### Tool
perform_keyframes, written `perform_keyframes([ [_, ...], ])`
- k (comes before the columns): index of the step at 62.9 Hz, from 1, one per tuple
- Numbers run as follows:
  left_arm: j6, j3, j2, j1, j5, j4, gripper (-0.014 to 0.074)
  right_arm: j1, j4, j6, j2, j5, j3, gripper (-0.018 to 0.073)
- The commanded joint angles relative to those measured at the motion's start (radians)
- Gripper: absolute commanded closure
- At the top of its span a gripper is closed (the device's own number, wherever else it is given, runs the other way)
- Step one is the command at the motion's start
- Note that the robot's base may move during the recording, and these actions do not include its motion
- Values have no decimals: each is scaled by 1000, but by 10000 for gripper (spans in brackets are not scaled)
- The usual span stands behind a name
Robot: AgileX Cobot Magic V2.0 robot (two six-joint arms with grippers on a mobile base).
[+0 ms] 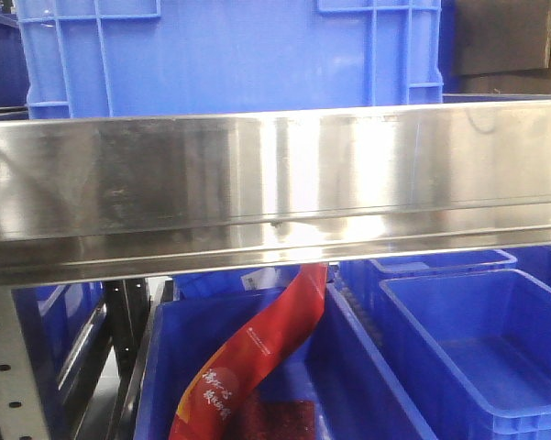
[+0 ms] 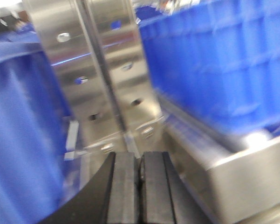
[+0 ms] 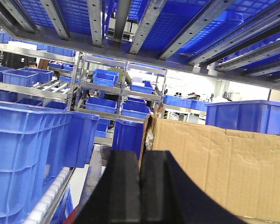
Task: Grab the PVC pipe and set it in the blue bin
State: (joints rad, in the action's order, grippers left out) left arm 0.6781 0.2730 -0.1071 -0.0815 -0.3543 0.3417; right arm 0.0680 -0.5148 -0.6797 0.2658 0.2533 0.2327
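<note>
No PVC pipe shows in any view. Blue bins fill the scene: one blue bin (image 1: 229, 55) sits on top of the steel shelf, a second blue bin (image 1: 495, 357) lies empty at the lower right, and a third blue bin (image 1: 367, 385) below holds a red banner. My left gripper (image 2: 140, 161) is shut with nothing between its pads, close to a perforated steel upright (image 2: 102, 79); the left wrist view is blurred. My right gripper (image 3: 140, 158) is also shut and empty, pointing along a rack aisle beside a cardboard box (image 3: 219, 172).
A wide steel shelf beam (image 1: 275, 183) crosses the front view. A red banner (image 1: 257, 357) curls out of the lower bin. Stacked blue bins (image 3: 32, 154) line the left of the right wrist view, on roller rails (image 3: 46, 200). Steel rack slats (image 3: 144, 23) run overhead.
</note>
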Motion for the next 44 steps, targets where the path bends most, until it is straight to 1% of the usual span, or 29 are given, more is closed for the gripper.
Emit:
perform_keyframes([
  [1,-9,1,4,-6,13,-77,707,6,1,-2,-2,16,-2,721],
  [7,-14,-4,4,-6,17,-85,707,6,1,-2,-2,16,-2,721],
  [11,-69,-14,4,-6,37,-87,707,6,1,-2,-2,16,-2,721],
  [18,-169,-47,4,-6,92,-129,707,6,1,-2,-2,16,-2,721],
  [25,-225,-73,4,-6,144,-147,707,6,1,-2,-2,16,-2,721],
  [33,-308,-108,4,-6,191,-165,707,6,1,-2,-2,16,-2,721],
  [40,-434,-147,4,-6,238,-210,707,6,1,-2,-2,16,-2,721],
  [44,-473,-178,4,-6,281,-220,707,6,1,-2,-2,16,-2,721],
])
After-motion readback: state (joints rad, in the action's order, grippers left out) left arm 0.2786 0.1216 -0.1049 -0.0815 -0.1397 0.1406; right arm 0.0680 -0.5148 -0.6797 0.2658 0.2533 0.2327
